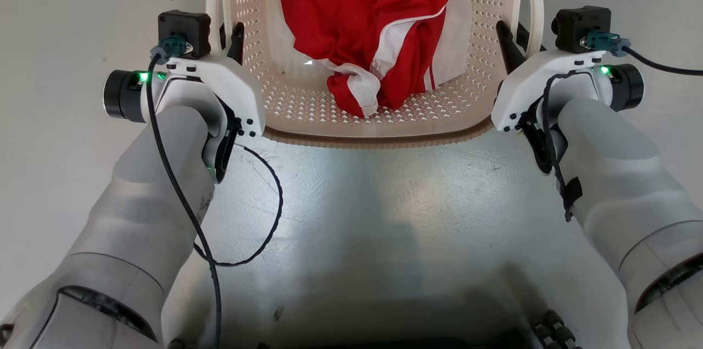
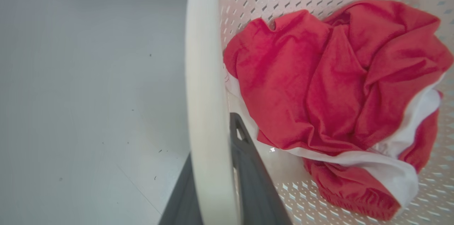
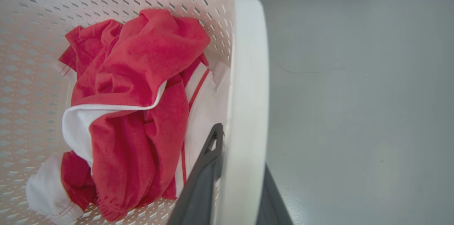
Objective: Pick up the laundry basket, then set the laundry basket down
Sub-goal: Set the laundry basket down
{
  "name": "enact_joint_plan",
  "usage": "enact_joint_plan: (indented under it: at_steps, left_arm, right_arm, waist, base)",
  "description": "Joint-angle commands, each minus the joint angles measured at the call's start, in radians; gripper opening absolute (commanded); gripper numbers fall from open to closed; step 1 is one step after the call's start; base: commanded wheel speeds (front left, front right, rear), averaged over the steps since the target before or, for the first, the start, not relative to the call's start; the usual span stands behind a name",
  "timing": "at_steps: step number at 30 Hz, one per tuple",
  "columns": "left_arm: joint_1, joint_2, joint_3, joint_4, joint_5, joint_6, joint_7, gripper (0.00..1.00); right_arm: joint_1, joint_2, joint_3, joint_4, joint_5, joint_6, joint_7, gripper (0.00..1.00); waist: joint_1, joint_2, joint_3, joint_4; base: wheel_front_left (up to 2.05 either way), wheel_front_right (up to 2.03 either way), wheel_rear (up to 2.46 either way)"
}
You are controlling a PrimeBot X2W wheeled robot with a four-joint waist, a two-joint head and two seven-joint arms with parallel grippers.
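The laundry basket sits straight out in front of the robot over the grey floor, well away from any edge of it I can see. Its near brown rim lies between the two forearms, and I can't tell whether its base touches the floor or hangs just above. Its mouth faces up, with a crumpled red-and-white garment lying inside. The far end is cut off from where I stand, but with a handle on each side I'd judge the long axis runs crosswise, from one arm to the other. The left gripper has its dark fingers clamped either side of the left handle, and the right gripper pinches the right handle the same way, one finger inside the wall and one outside. Those handles look like the right place to hold. It is thin perforated plastic — light and fairly stiff, though likely to flex a little. The cloth adds next to nothing. The handles are smooth, so they might slide or swivel in the grip, and I'd keep both arms level.
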Motion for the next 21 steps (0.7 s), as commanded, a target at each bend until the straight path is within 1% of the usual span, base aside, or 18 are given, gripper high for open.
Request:
enact_joint_plan:
  at_steps: [1, 8, 9, 10, 11, 14, 21]
  left_arm:
    - [-0.009, 0.011, 0.016, -0.008, 0.024, -0.019, -0.006, 0.00]
    - [-0.009, -0.001, 0.042, 0.013, 0.030, -0.021, -0.006, 0.00]
    - [-0.009, -0.004, 0.051, 0.022, 0.023, -0.019, -0.006, 0.00]
    - [-0.009, -0.008, 0.057, 0.031, 0.018, -0.016, -0.006, 0.31]
    - [-0.008, -0.013, 0.057, 0.043, 0.016, -0.017, -0.006, 1.00]
    - [-0.015, -0.018, 0.065, 0.048, 0.019, -0.019, -0.006, 1.00]
    - [0.000, -0.008, 0.081, 0.056, 0.037, -0.015, -0.006, 1.00]
  right_arm:
    - [0.032, 0.021, 0.005, -0.013, -0.025, 0.015, -0.013, 0.00]
    - [0.037, 0.026, -0.019, -0.013, -0.045, 0.015, -0.014, 0.00]
    - [0.037, 0.025, -0.027, -0.013, -0.048, 0.015, -0.014, 0.05]
    - [0.035, 0.024, -0.034, -0.013, -0.054, 0.015, -0.014, 0.51]
    - [0.033, 0.022, -0.041, -0.013, -0.061, 0.015, -0.014, 1.00]
    - [0.046, 0.022, -0.066, -0.013, -0.072, 0.015, -0.010, 1.00]
    - [0.058, 0.032, -0.096, -0.013, -0.105, 0.015, -0.011, 1.00]
  waist:
    - [-0.0001, 0.0000, 0.003, 0.000]
    - [-0.0001, 0.0000, 0.006, 0.001]
    - [-0.0001, 0.0000, 0.006, 0.001]
    - [-0.0001, 0.0000, 0.007, 0.002]
    - [-0.0001, 0.0000, 0.007, 0.002]
    - [-0.0001, 0.0000, 0.007, 0.004]
    - [-0.0001, 0.0000, -0.004, -0.005]
  base:
    - [0.00, 0.00, 0.00]
    - [0.00, 0.00, 0.00]
    - [0.00, 0.00, 0.00]
    - [0.00, 0.00, 0.00]
    - [0.00, 0.00, 0.00]
    - [0.00, 0.00, 0.00]
    - [0.00, 0.00, 0.00]
